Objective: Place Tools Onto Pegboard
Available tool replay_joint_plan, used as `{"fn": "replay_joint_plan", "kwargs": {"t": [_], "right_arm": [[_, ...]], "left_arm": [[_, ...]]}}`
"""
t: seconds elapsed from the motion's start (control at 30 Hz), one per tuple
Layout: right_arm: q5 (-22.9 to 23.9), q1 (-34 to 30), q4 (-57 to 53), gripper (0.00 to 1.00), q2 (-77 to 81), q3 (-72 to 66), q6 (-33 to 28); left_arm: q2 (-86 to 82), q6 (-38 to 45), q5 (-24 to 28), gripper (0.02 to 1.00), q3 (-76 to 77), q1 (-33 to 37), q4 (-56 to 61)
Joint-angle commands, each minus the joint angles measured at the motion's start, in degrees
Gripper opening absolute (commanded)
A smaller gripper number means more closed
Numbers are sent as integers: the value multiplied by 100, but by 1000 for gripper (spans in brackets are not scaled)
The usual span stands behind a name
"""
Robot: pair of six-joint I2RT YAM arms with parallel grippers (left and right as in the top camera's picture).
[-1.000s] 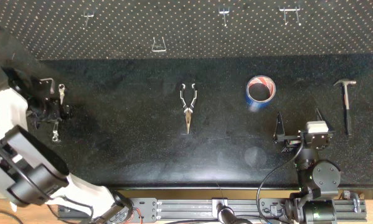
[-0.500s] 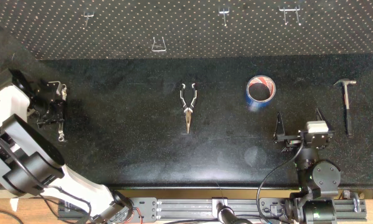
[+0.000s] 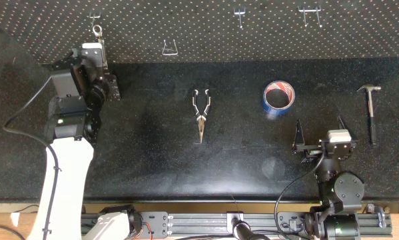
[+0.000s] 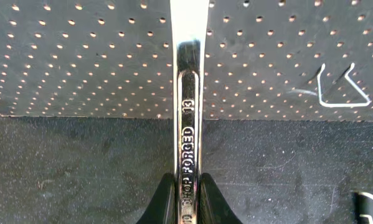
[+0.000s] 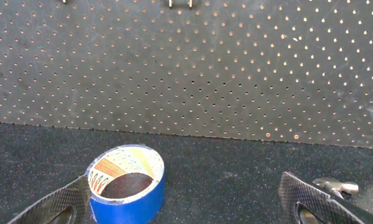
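My left gripper (image 3: 98,47) (image 4: 187,190) is shut on a chrome wrench (image 4: 187,93), which stands upright against the pegboard (image 3: 206,30). Its ring end (image 3: 97,30) sits just below the far-left hook (image 3: 94,18). White-handled pliers (image 3: 200,110) lie mid-mat. A blue tape roll (image 3: 278,97) (image 5: 127,183) lies right of them. At the far right lies a hammer (image 3: 370,110) (image 5: 335,185). My right gripper (image 3: 319,137) (image 5: 183,208) stands open near the front right, short of the tape, nothing between its fingers.
A bent wire hook (image 3: 170,48) (image 4: 339,87) hangs low on the pegboard, right of the wrench. Two more hooks (image 3: 239,13) (image 3: 310,15) sit along the board's top. The black mat (image 3: 139,147) covers the table up to the board's foot.
The left arm has swung from the mat's left edge up to the pegboard, carrying the wrench and turning it upright. The right arm has not moved.
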Motion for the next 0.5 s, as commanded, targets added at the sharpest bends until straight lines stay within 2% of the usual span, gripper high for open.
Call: {"fn": "replay_joint_plan", "kwargs": {"t": [0.03, 0.07, 0.17, 0.5], "right_arm": [[-33, 33, -28, 985, -42, -22, -96], [-33, 35, -28, 985, -42, -22, -96], [-33, 33, -28, 985, -42, -22, -98], [-33, 35, -28, 985, -42, -22, -96]], "left_arm": [[-92, -498, -350, 29, -11, 2, 195], [-92, -498, -656, 29, -11, 2, 203], [-48, -498, -782, 29, -11, 2, 195], [127, -254, -645, 29, -11, -9, -17]]}}
